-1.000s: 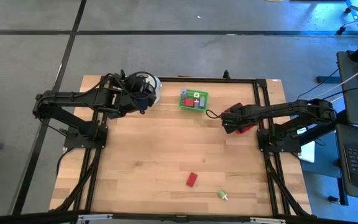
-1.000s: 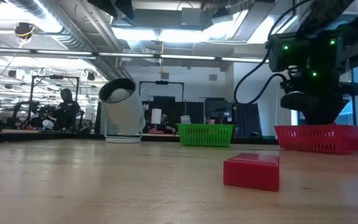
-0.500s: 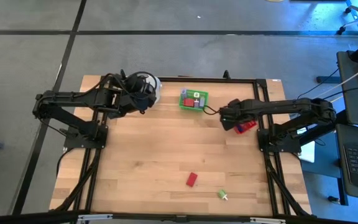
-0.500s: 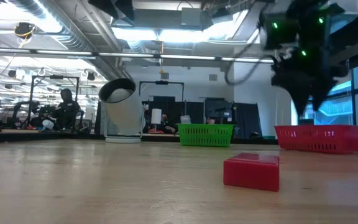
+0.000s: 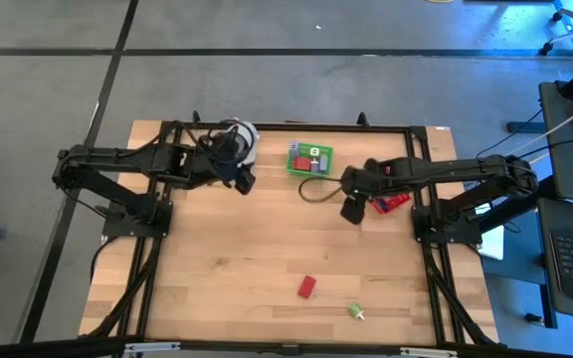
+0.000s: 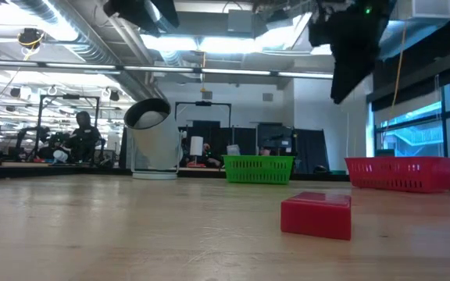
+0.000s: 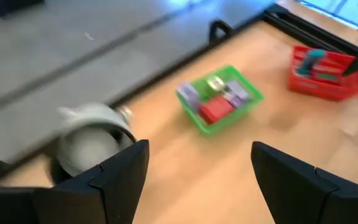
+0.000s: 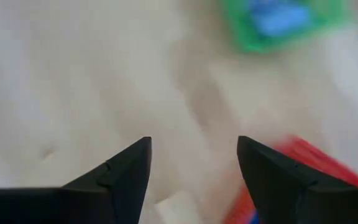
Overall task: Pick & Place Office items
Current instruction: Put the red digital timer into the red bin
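Right gripper [image 5: 352, 212] open and empty beside red basket [image 5: 394, 202], contents blurred

No text, label, brand, number or sign can be read on anything shown in these views.

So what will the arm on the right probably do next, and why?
Probably swing toward the red block and lower over it. The right gripper hangs with fingers apart and nothing between them, beside the red basket, while that block and a small green piece lie loose near the table's front edge.
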Robot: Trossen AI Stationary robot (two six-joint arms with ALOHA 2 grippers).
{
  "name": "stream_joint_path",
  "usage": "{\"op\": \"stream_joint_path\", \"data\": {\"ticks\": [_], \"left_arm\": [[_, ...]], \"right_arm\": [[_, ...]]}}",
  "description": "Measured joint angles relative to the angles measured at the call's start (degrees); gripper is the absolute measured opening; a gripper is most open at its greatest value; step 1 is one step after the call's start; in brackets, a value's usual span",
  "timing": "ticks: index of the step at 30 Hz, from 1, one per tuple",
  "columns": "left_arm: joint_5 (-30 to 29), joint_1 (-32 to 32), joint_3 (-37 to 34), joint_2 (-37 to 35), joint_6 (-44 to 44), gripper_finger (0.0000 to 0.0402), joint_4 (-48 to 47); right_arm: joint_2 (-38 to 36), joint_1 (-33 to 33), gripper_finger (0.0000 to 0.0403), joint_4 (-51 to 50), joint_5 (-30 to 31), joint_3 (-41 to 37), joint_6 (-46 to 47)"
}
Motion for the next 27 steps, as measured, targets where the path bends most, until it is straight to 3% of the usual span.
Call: {"op": "stream_joint_path", "data": {"ticks": [8, 13, 22, 27], "left_arm": [[2.5, -5.9, -4.4, 0.1, -18.4, 0.0278, 2.7], [2.5, -11.4, -4.9, 0.9, -25.9, 0.0278, 4.9], [-6.3, -22.0, -5.1, 2.9, -33.9, 0.0278, 12.9], [-10.5, -26.6, -5.1, 4.0, -35.7, 0.0278, 16.6]], "right_arm": [[2.3, 6.6, 0.0235, 10.0, -16.9, 0.0, -24.6], [6.2, 11.3, 0.0251, 15.5, -20.3, 0.0, -31.8], [19.9, 18.2, 0.0297, 35.1, -23.3, 0.0, -44.2], [26.8, 20.7, 0.0296, 41.9, -30.1, 0.0, -46.8]]}}
